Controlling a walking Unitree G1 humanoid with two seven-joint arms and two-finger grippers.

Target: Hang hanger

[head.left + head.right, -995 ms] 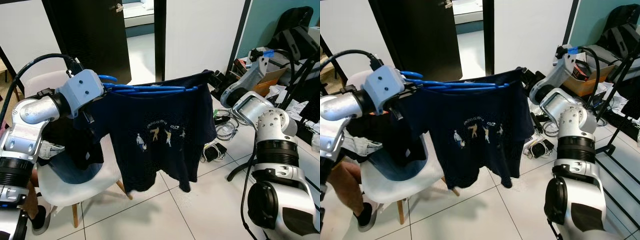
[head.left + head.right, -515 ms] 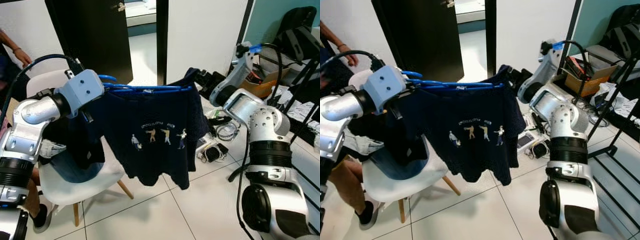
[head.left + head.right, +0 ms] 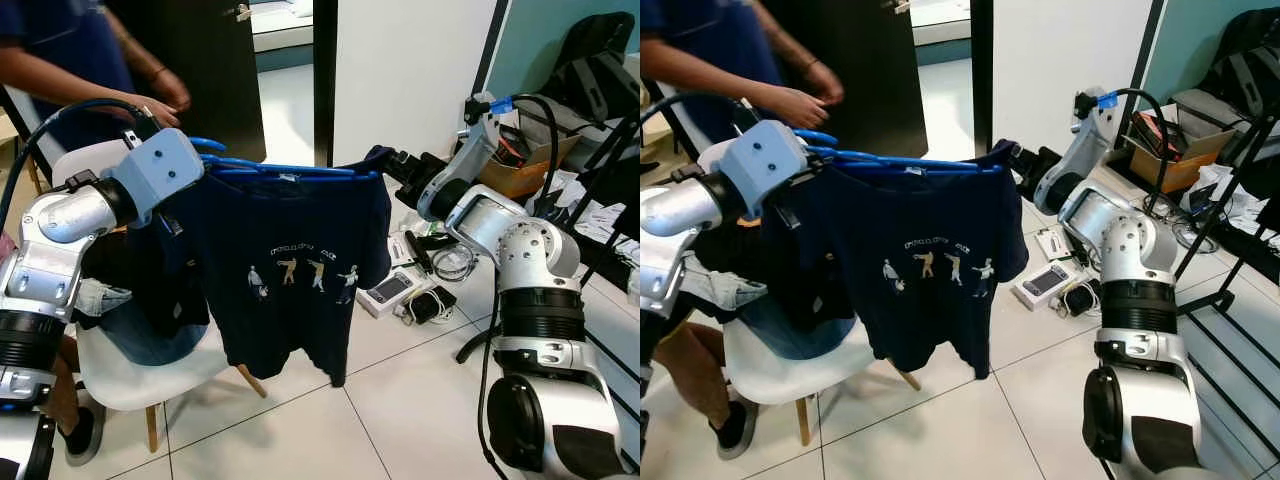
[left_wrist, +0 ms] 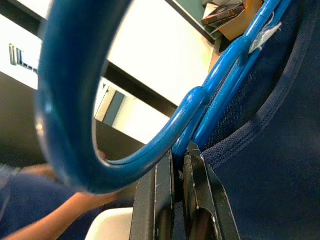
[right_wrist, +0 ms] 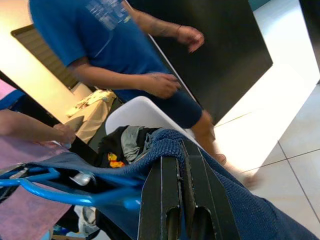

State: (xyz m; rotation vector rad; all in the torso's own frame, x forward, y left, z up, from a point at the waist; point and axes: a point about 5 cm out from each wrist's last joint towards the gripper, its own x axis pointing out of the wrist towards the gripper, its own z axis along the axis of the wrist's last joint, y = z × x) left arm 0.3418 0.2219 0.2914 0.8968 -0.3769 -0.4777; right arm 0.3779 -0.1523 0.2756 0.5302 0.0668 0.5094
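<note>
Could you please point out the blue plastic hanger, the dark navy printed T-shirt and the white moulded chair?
Blue plastic hanger (image 3: 285, 170): left eye view, on its top bar.
Dark navy printed T-shirt (image 3: 290, 235): left eye view, on the chest above the print.
White moulded chair (image 3: 150, 375): left eye view, on the seat's front edge.

Both grippers (image 4: 174, 200) (image 5: 177, 200) raised, clamped.
</note>
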